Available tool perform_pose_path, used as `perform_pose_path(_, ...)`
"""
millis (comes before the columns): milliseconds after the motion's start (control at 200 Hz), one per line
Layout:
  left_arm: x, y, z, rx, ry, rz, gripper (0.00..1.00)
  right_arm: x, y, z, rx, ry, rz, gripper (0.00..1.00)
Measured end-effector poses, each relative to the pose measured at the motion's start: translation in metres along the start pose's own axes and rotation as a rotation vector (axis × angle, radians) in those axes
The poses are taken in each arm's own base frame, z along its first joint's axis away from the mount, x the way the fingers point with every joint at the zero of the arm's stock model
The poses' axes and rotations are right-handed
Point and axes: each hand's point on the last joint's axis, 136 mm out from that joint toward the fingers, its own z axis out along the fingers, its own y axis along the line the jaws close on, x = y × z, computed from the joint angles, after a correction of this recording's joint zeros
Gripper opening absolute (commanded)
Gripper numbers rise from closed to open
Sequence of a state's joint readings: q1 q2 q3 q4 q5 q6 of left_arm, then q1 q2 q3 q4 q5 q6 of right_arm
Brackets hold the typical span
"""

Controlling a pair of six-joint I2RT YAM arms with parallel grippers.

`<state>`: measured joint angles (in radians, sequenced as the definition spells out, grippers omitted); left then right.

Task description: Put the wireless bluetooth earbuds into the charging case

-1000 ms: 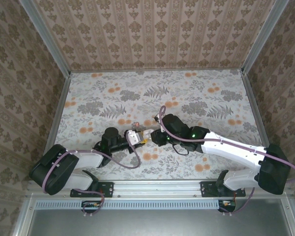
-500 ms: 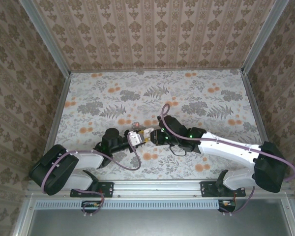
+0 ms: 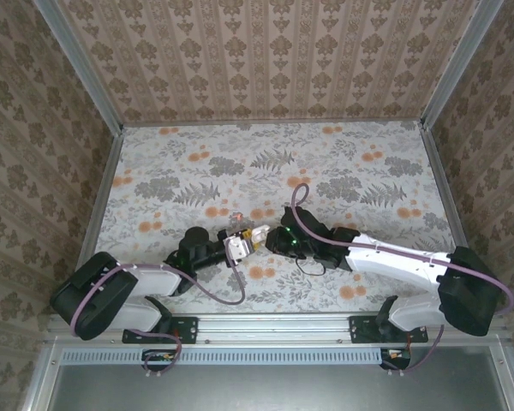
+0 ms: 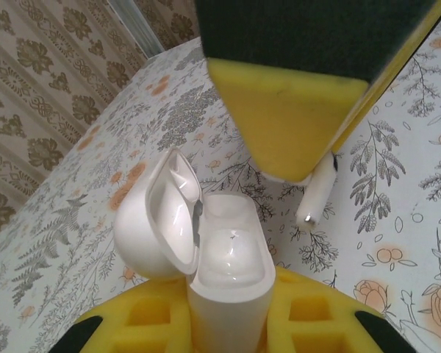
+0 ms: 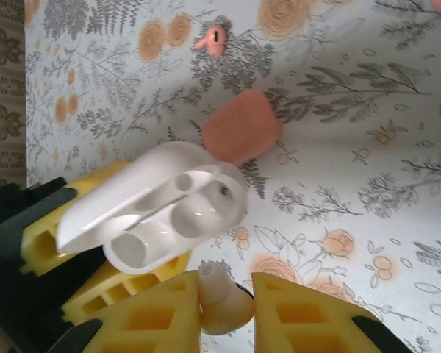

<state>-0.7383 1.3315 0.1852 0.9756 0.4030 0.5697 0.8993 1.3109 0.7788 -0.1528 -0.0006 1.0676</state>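
The table (image 3: 351, 171) is a grey-and-orange floral sheet, boxed in by brown patterned walls. In the top view your two claws meet just toward 7 o'clock from the table's middle.

Left claw (image 3: 232, 249): clamped on the white case (image 4: 228, 279), with yellow pads on both flanks of its body. In the left wrist view the case stands upright, its long axis running 6 to 12 o'clock and its mouth at 12. The lid is hinged open and leans toward 10 o'clock. In the right wrist view the body's long axis runs 8 to 2 o'clock and the wells face the lens. The well at the 8 o'clock end looks hollow. Whether the other is filled cannot be told.

Right claw (image 3: 259, 238): clamped on a white earbud (image 5: 222, 300), held between its yellow pads. In the left wrist view the stem hangs below the pad with its axis running 1 to 7 o'clock and its tip toward 7. The earbud sits at the case's 2 o'clock, just beside the case and outside the mouth.

A coral rounded piece (image 5: 241, 126) lies flat on the table at the lid's 1 o'clock. The two do not touch. A coral speck (image 5: 212, 40) lies apart from it, toward 12 o'clock.
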Motion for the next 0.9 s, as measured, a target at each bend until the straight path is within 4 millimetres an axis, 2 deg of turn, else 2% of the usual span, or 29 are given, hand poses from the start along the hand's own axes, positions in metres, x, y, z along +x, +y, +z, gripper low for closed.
perform_pose_path(110, 0.0, -0.005, 0.001, 0.008, -0.009, 0.048, 0.04, 0.003, -0.006, -0.009, -0.012, -0.007, 0.027, 0.22)
perform_pose_path(355, -0.004, -0.014, 0.004, 0.025, -0.034, 0.152, 0.02, 0.0, 0.0, -0.028, -0.069, -0.035, 0.082, 0.22)
perform_pose_path(605, -0.009, -0.011, 0.005, 0.007, -0.053, 0.192, 0.02, 0.005, -0.009, -0.024, -0.049, -0.022, 0.141, 0.23)
perform_pose_path(895, -0.008, -0.009, 0.005, -0.007, -0.046, 0.193, 0.02, 0.01, -0.008, -0.006, -0.046, 0.008, 0.2, 0.23)
